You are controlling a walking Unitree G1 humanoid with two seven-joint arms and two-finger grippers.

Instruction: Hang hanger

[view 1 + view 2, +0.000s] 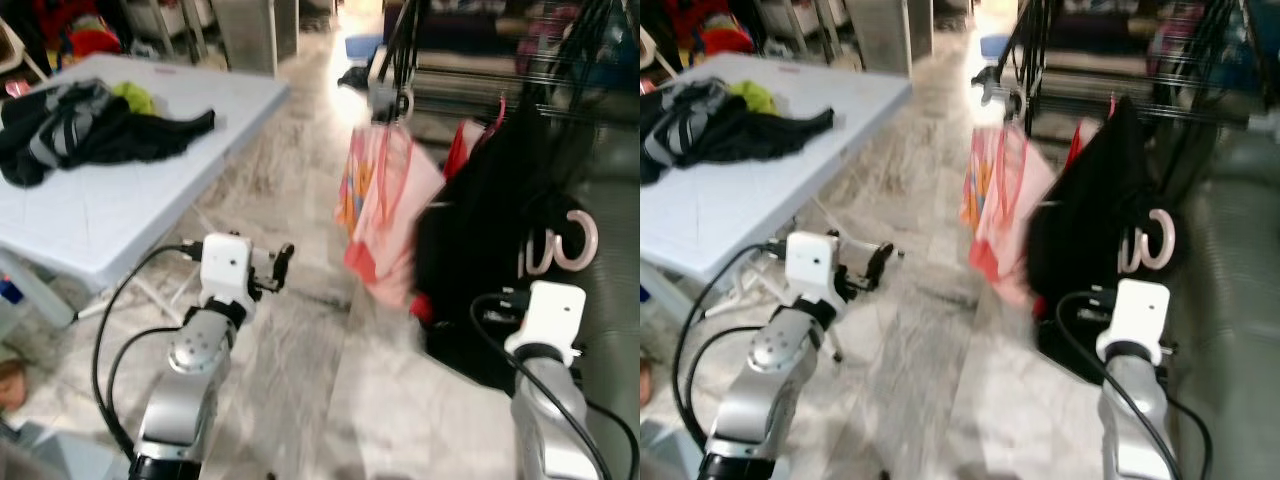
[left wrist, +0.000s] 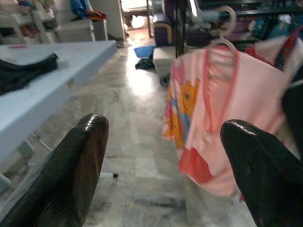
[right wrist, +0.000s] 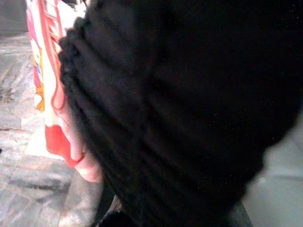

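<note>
A pink hanger [image 1: 578,240] carries a black garment [image 1: 480,250]. Its hook stands free in the air, off the rail, just above my right wrist. My right gripper [image 1: 552,272] is shut on this hanger, its fingers hidden behind the white wrist box. The black fabric [image 3: 189,118] hangs close in front of the right wrist view. On the dark clothes rack [image 1: 480,70] a pink child's shirt [image 1: 385,200] hangs from a white hanger [image 2: 222,28]. My left gripper [image 1: 283,262] is raised left of the shirt, open, with nothing between its fingers [image 2: 75,161].
A white folding table [image 1: 120,220] stands at the left with a heap of dark clothes [image 1: 100,130] on it. Pale marble floor runs between the table and the rack. More clutter and furniture stand at the back of the room.
</note>
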